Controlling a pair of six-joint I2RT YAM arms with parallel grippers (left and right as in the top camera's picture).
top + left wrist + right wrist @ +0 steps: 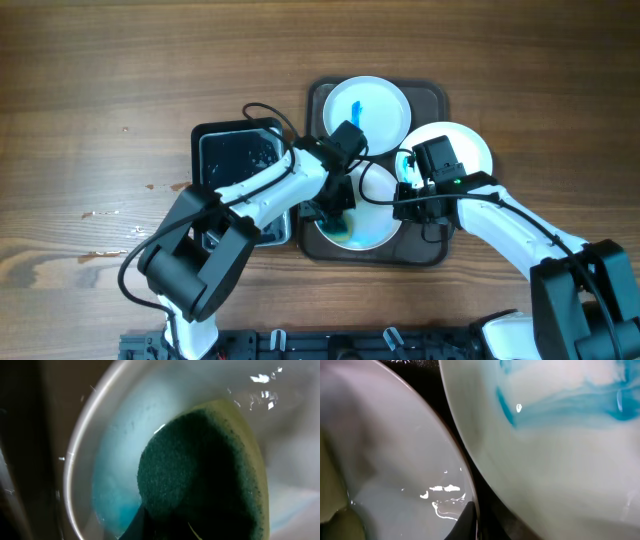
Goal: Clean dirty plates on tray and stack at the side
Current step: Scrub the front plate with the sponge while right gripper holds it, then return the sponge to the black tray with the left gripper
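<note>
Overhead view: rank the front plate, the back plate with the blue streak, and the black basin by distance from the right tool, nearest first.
1. Front plate: front of the tray, right tool at its rim.
2. Back plate: back of the tray, blue streak.
3. Black basin: left of the tray, off it.

White left arm [265, 188] and right arm [515, 228], black joints, looping cables.
</note>
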